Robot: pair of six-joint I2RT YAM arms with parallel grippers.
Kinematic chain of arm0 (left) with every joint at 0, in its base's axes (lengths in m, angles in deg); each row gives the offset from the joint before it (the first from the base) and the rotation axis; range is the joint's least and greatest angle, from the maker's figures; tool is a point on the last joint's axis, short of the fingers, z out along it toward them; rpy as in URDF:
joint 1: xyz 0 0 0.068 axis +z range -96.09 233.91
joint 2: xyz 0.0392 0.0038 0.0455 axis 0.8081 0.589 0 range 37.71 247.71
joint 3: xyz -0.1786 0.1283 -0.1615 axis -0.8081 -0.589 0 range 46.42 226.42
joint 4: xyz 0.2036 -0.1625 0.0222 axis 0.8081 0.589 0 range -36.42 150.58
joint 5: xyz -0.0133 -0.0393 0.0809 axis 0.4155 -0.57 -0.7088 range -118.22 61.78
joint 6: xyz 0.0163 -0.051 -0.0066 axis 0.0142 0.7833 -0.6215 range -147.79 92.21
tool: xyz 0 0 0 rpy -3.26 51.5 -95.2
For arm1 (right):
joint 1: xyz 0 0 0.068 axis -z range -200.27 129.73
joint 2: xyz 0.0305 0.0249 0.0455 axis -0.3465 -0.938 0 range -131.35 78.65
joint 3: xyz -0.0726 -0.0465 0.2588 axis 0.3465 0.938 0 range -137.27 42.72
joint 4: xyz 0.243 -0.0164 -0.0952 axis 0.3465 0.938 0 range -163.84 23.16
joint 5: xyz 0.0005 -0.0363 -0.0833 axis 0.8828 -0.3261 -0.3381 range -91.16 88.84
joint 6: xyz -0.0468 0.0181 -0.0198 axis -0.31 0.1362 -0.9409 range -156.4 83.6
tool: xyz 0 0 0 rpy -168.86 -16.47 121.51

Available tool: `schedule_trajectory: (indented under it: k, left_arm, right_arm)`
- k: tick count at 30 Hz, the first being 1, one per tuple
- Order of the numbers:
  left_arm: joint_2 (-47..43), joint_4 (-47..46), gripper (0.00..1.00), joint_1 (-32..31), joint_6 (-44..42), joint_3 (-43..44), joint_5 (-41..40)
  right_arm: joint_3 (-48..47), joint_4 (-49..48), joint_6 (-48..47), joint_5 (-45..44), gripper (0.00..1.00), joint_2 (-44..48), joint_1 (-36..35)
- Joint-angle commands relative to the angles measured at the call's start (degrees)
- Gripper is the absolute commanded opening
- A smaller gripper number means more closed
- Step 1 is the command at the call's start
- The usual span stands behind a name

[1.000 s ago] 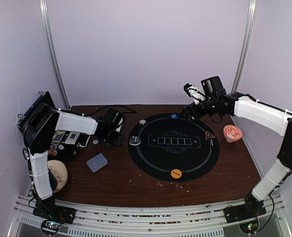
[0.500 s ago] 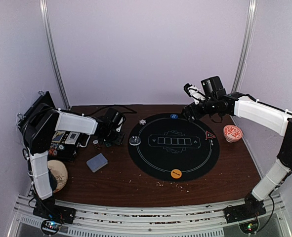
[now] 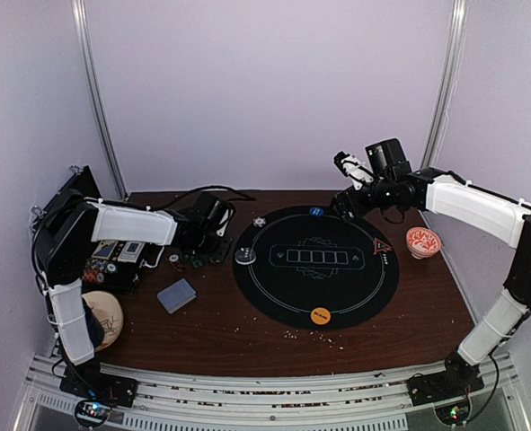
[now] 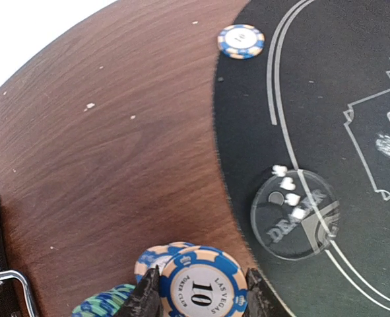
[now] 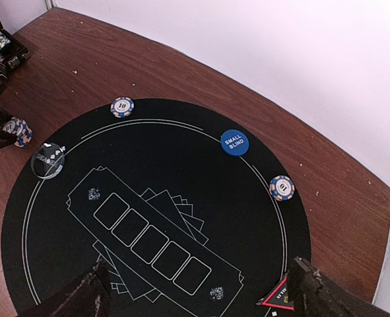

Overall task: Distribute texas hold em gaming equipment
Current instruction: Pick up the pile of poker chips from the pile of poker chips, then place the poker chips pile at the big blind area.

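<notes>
A reddish-brown wood-grain table (image 4: pixel 115 152) carries a matt black mat (image 4: pixel 353 66) with a fuzzy edge, a clear glossy plastic dealer disc (image 4: pixel 293 214) and a smooth striped poker chip (image 4: pixel 202 287).

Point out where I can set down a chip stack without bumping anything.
Free wood: between the card deck and the mat; the near strip in front of the orange disc; the corner in front of the bowl. Crowded: far left, where the left gripper pinches a chip beside loose chips and the case.
</notes>
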Motion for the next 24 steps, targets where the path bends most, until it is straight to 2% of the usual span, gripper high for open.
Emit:
schedule_trajectory:
  k: [1, 12, 19, 24]
  left_arm:
    - [-2.2, -1.3, 0.25, -2.9, 0.4, -0.2, -1.2]
    - [-0.4, -1.7, 0.25, -15.8, 2.3, 1.4, -1.4]
    - [3.6, -3.2, 0.26, -24.3, 4.1, 3.1, -1.1]
    - [7.0, -3.9, 0.26, -28.0, 5.0, 5.6, -0.5]
  right_arm:
    - [1.2, -2.4, 1.3, -1.7, 0.95, 1.6, 0.2]
    - [1.6, -3.2, 3.2, 1.1, 0.95, 2.1, 5.4]
    - [2.0, -3.9, 4.0, 1.6, 0.96, 3.1, 7.3]
    - [2.2, -3.9, 4.3, 2.6, 0.96, 3.4, 8.4]
